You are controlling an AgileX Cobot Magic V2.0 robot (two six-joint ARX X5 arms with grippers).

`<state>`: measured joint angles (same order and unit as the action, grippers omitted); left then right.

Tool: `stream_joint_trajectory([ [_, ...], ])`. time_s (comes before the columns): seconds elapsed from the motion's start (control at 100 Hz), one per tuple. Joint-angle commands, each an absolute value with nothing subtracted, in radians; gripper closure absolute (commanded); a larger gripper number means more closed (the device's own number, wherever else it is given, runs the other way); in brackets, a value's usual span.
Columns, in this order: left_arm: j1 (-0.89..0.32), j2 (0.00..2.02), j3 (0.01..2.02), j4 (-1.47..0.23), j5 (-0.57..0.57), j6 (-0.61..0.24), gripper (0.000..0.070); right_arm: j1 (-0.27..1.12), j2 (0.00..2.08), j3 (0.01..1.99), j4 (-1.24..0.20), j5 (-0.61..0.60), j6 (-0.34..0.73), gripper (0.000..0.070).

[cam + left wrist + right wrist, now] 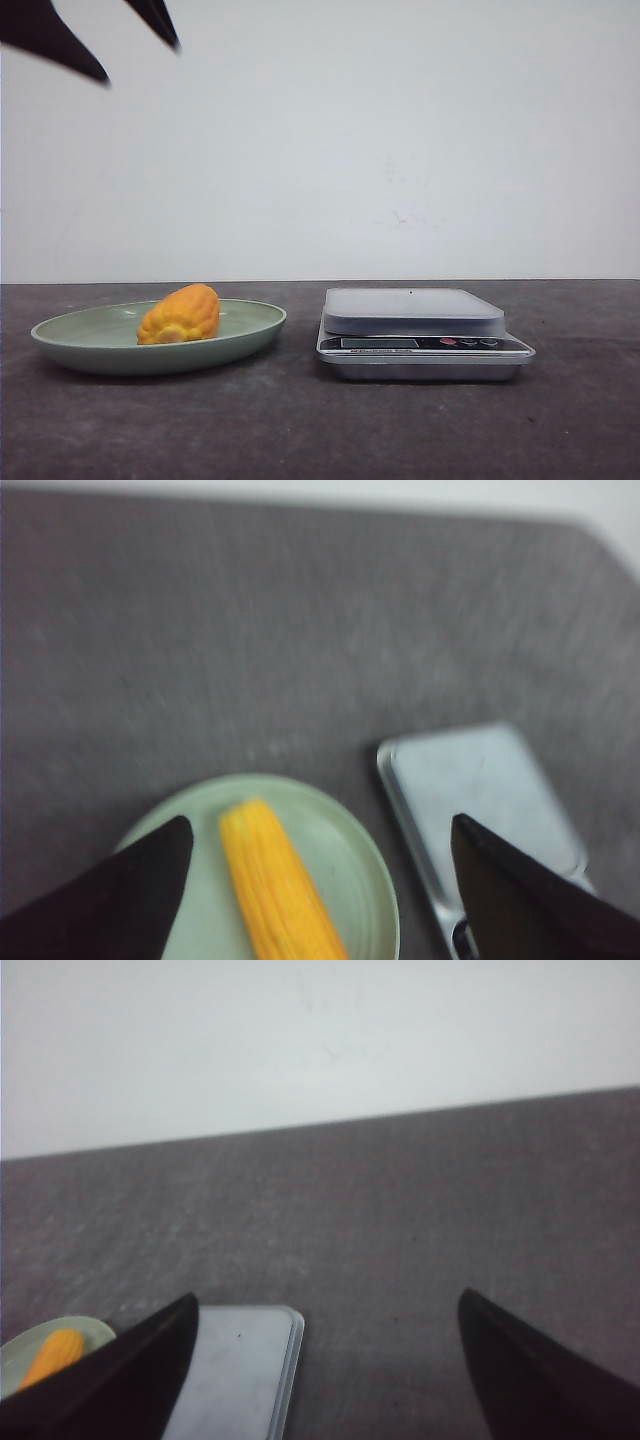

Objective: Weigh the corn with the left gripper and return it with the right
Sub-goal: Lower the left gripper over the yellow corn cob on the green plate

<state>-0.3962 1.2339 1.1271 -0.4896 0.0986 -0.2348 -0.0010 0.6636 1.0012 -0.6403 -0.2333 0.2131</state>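
- Corn (pixel 181 314): lying on its side in the green plate (pixel 250 330), on the left part of the desk (pixel 300 430).
- Scale (pixel 415 312): just right of the plate, platform bare.
- Left tool (pixel 318 880): high above the plate, fingers spread wide, holding nothing.
- Right tool (pixel 325 1360): fingers spread wide, holding nothing, above the desk near the scale.

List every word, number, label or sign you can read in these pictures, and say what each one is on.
None can be read.
Scale: a thin dark line of print runs under the display window on its front panel, too small and blurred to read; the display itself shows no digits.
Scale buttons: any marks on them are too small to make out.
Plate, corn and the wall carry no text.
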Motion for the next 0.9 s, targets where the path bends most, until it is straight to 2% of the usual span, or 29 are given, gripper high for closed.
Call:
stream_joint_trajectory([
  [0.0, -0.421, 1.301, 1.14, -0.48, 0.075, -0.221, 0.0202, 0.001, 0.676, 1.027, -0.641, -0.241, 0.202, 0.0146],
  [0.08, -0.446, 1.383, 1.14, -0.476, 0.04, -0.219, 0.0201, 0.001, 0.686, 1.029, -0.654, -0.24, 0.193, 0.0146],
  [0.36, -0.472, 1.631, 1.14, -0.473, 0.033, -0.231, 0.0202, 0.001, 0.698, 1.029, -0.669, -0.236, 0.168, 0.0146],
  [0.69, -0.495, 1.722, 1.139, -0.477, 0.033, -0.25, 0.0208, 0.001, 0.698, 1.029, -0.667, -0.236, 0.168, 0.0146],
  [0.75, -0.499, 1.723, 1.139, -0.481, 0.033, -0.251, 0.0258, 0.001, 0.698, 1.029, -0.666, -0.235, 0.168, 0.0146],
  [0.84, -0.505, 1.723, 1.139, -0.487, 0.033, -0.25, 0.0436, 0.001, 0.698, 1.029, -0.665, -0.235, 0.168, 0.0146],
  [0.89, -0.506, 1.723, 1.139, -0.496, 0.033, -0.25, 0.0473, 0.001, 0.698, 1.029, -0.664, -0.235, 0.168, 0.0146],
])
